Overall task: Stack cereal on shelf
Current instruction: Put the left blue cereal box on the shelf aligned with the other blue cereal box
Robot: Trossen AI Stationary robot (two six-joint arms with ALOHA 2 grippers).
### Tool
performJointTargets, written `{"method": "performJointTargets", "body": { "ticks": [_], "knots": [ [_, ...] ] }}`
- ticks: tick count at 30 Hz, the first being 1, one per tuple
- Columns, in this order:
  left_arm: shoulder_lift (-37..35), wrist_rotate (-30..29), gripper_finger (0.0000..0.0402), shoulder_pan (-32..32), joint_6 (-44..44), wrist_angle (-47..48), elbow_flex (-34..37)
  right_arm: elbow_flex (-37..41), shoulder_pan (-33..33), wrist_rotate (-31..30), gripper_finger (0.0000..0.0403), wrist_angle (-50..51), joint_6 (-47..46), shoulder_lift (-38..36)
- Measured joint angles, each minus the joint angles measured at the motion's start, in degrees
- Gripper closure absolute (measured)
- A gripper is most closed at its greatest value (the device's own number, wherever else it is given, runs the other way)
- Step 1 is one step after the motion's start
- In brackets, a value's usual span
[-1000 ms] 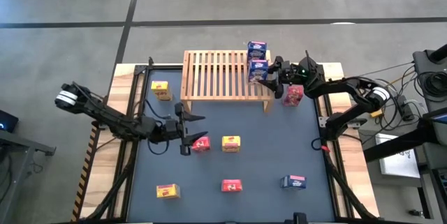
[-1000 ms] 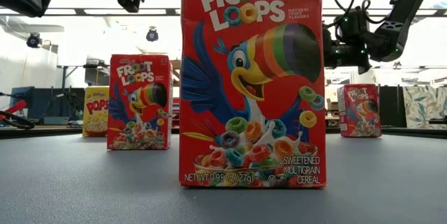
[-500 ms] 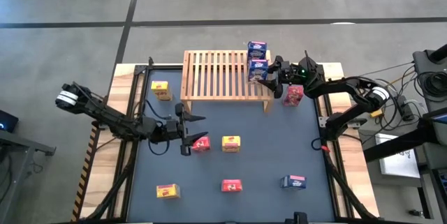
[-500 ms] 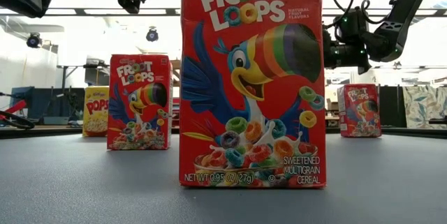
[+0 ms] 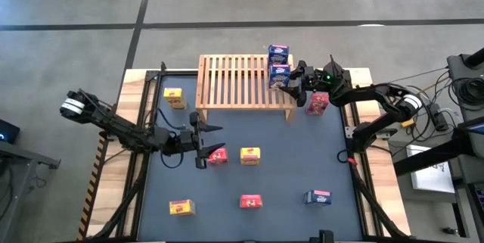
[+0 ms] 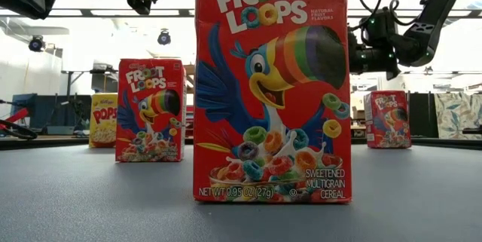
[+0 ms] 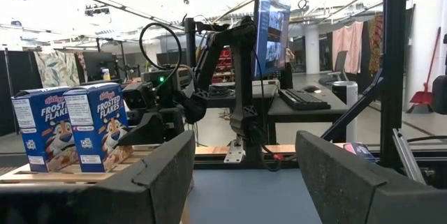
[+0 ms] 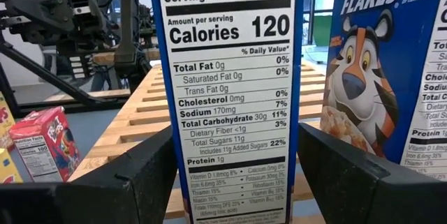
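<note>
The light-wood slatted shelf point(image 5: 242, 82) stands at the table's far middle. Two blue cereal boxes stand upright on its right end, one point(image 5: 279, 52) farther and one point(image 5: 278, 75) nearer. My right gripper point(image 5: 290, 84) reaches in from the right and is part open around the nearer blue box point(image 8: 230, 98). My left gripper point(image 5: 206, 143) hovers open over the table's left middle, beside a red box point(image 5: 218, 154); nothing lies between its fingers point(image 7: 167, 175). The remaining red, yellow and blue boxes stand on the table. My right gripper has the nearer blue box between its two fingers point(image 8: 140, 182), low on the narrow nutrition panel point(image 8: 230, 175) and across its width. The fingers come level from the table's right side. The box stands upright with its bottom on the shelf's slats point(image 7: 105, 165).
Boxes stand about the dark table: red point(image 5: 317, 103) right of the shelf, yellow point(image 5: 174, 97) left of it, yellow point(image 5: 250, 155) in the middle, yellow point(image 5: 181, 207), red point(image 5: 250, 201) and blue point(image 5: 318, 197) along the near side. Most of the shelf top is bare.
</note>
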State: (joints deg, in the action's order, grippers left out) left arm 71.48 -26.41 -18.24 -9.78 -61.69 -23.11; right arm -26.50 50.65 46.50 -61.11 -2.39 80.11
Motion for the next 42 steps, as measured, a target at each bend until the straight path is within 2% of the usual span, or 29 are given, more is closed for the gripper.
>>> {"method": "performJointTargets", "body": {
  "ticks": [5,12,18,26,36,42],
  "knots": [
    [0.0,0.0,0.0170,0.0,0.0,0.0,0.0,0.0,0.0,0.0,0.0119,1.6,-0.1,-0.8],
    [0.0,0.0,0.0170,0.0,0.0,0.1,0.0,0.0,0.0,-0.4,0.0075,6.1,1.0,-3.7],
    [0.0,0.0,0.0170,0.0,-0.2,0.1,0.0,0.0,0.4,-5.3,0.0047,17.3,5.6,-9.2],
    [0.0,0.0,0.0170,0.0,-0.7,0.3,0.0,0.0,0.4,-13.9,0.0044,32.8,9.5,-19.1],
    [-0.3,-0.2,0.0170,1.0,-1.8,0.4,0.0,0.0,0.4,-15.0,0.0044,44.1,9.0,-31.1],
    [-0.3,-0.2,0.0170,1.7,-1.7,0.4,0.0,0.7,-0.6,-15.0,0.0044,46.0,8.8,-32.6]
  ]
}}
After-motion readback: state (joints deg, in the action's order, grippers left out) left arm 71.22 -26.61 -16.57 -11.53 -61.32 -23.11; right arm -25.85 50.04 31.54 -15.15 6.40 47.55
